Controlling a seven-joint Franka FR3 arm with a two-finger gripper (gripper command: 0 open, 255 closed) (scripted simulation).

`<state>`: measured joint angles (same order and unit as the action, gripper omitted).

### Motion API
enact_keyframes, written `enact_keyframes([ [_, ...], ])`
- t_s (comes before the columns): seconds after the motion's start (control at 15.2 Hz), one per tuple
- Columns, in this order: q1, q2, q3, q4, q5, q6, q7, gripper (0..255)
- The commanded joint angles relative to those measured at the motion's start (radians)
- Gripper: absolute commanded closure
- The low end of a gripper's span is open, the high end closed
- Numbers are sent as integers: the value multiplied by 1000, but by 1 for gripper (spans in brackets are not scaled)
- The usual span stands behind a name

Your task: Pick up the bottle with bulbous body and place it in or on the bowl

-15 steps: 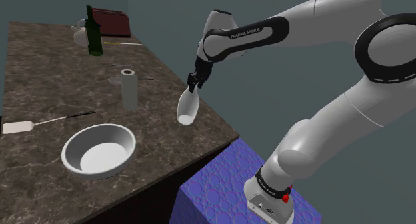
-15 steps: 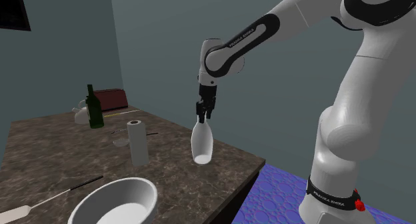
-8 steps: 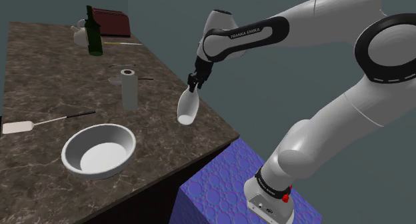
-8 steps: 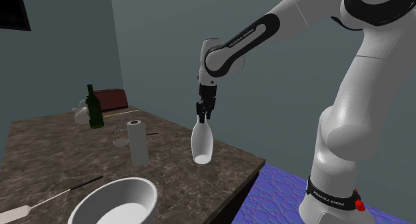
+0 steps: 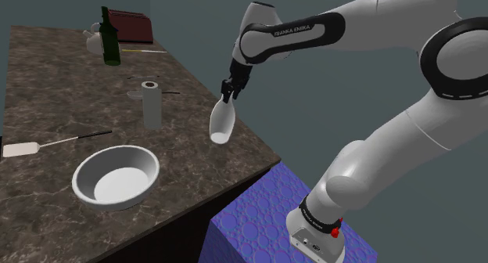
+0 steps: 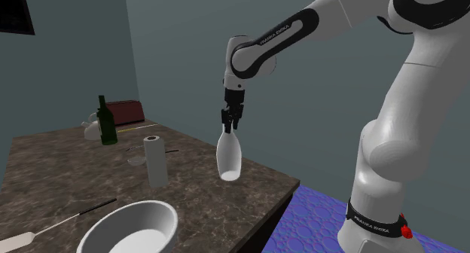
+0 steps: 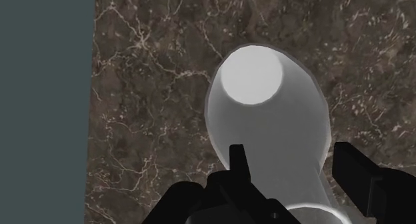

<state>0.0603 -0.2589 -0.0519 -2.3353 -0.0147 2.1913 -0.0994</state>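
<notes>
A white bottle with a bulbous body [image 5: 221, 122] hangs in the air above the near right part of the dark marble countertop [image 5: 47, 89]. My gripper [image 5: 227, 95] is shut on its narrow neck from above. In the second exterior view the bottle [image 6: 228, 157] dangles below the gripper [image 6: 229, 126], its round base lowest. In the wrist view the bottle [image 7: 267, 129] sits between the black fingers of the gripper [image 7: 291, 153], with the marble beneath it. The white bowl [image 5: 117, 158] rests on the counter toward the shoulder view's left of the bottle, near the front edge, and shows again [image 6: 143, 206] at the bottom.
A paper towel roll [image 5: 151, 103] stands between the bottle and the counter's middle. A dark green bottle [image 5: 110, 41] and a reddish box [image 5: 129, 25] are at the far end. A white-headed spatula [image 5: 23, 149] lies beside the bowl. The counter's edge drops to the blue stand [image 5: 258, 222].
The gripper has risen a little with the bottle in it, and the arm's elbow has lifted. Nothing on the counter has moved.
</notes>
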Motion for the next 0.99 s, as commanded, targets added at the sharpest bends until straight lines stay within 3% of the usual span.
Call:
enact_keyframes([
  [0.0, 0, -16, 1, 16, 0, -31, 1, 255],
  [0.92, 1, -54, 3, 170, -1, -223, 2, 255],
])
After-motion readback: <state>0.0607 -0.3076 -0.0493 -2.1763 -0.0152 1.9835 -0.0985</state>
